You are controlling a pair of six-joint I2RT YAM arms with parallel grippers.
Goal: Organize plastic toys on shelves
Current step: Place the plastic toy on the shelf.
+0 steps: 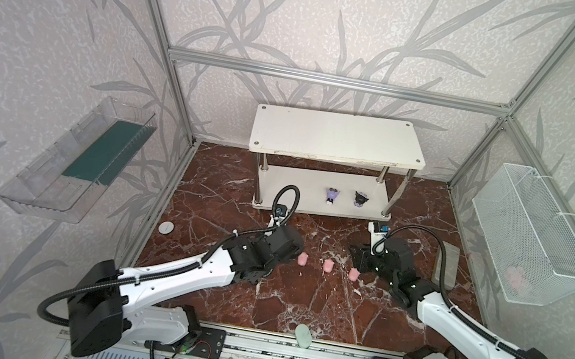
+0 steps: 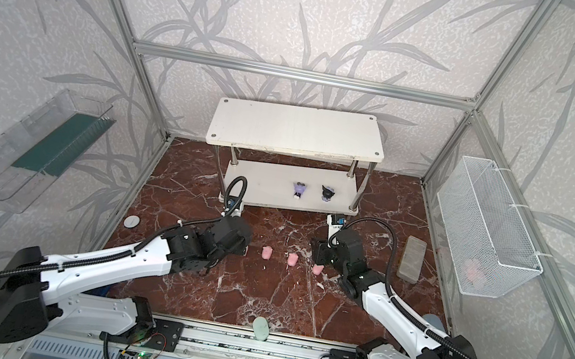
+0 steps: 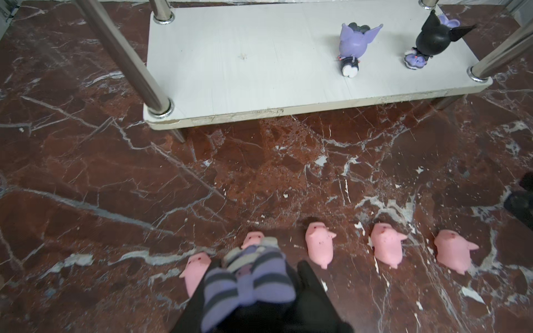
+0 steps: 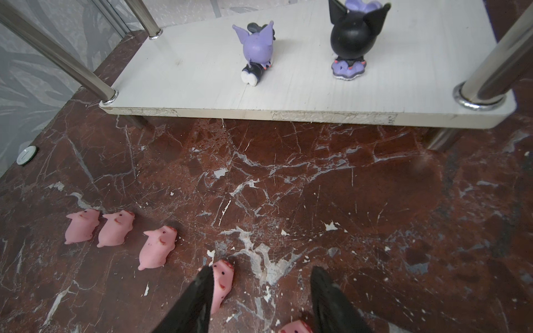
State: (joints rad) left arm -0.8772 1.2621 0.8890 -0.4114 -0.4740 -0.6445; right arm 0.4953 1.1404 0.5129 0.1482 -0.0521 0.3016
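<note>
Marble floor (image 1: 295, 309), reddish brown with white veins, and the white rack (image 1: 338, 133) stands at the back of it in both top views. The purple figurine (image 1: 332, 196) and black figurine (image 1: 359, 199) sit side by side on its lower board, both facing away. Three pigs (image 1: 328, 265) show in a row on the floor between the two wrists, well in front of the rack.

Left wrist view: the left gripper (image 3: 256, 268) is clamped on a striped figurine (image 3: 248, 285) with lilac and dark bands. All five pigs are visible here, lying on the floor. Two are partly hidden behind the held toy and three more are strung out toward the other arm. The rack's lower board is further ahead, with the two figurines near one end by a chrome post (image 3: 496, 54).

Right wrist view: the right gripper (image 4: 259, 288) has its fingers (image 4: 331, 302) about halfway apart and isn't gripping anything. One pig lies between them, tight against one finger and clear of the other. Another peeks in near the finger bases, and three lie in a row further off. A white disc (image 4: 26, 154) sits by the wall.
</note>
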